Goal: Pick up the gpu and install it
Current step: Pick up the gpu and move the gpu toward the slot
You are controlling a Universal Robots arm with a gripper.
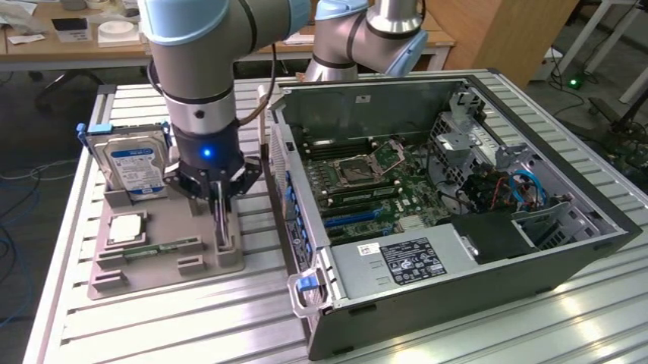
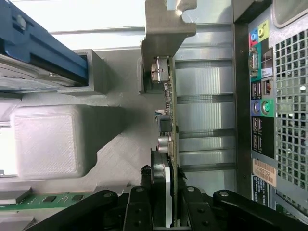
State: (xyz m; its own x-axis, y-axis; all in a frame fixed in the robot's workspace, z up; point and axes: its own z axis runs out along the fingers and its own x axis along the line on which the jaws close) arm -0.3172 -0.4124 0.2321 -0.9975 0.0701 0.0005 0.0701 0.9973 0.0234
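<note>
Gripping the gpu, the hand is drawn narrow, with its black fingers set against both faces of the card. The card stands on edge, and its silver bracket is at the end away from the fingers. Whether its lower edge sits in a slot or hangs just clear of it cannot be told.

In the exterior view the arm reaches straight down, with the hand low over the grey tray, near the tray's 3 o'clock edge. The tray lies on the ribbed metal desk, at about 9 o'clock from the open case and just beside it.

From the hand, the hard drive stands upright in the tray at about 10 o'clock. A square chip lies flat at about 9 o'clock. A memory stick lies at about 8 o'clock, near the fingers.

The wrist view shows the case's rear ports close beside the card, with bare desk ribs between them.
</note>
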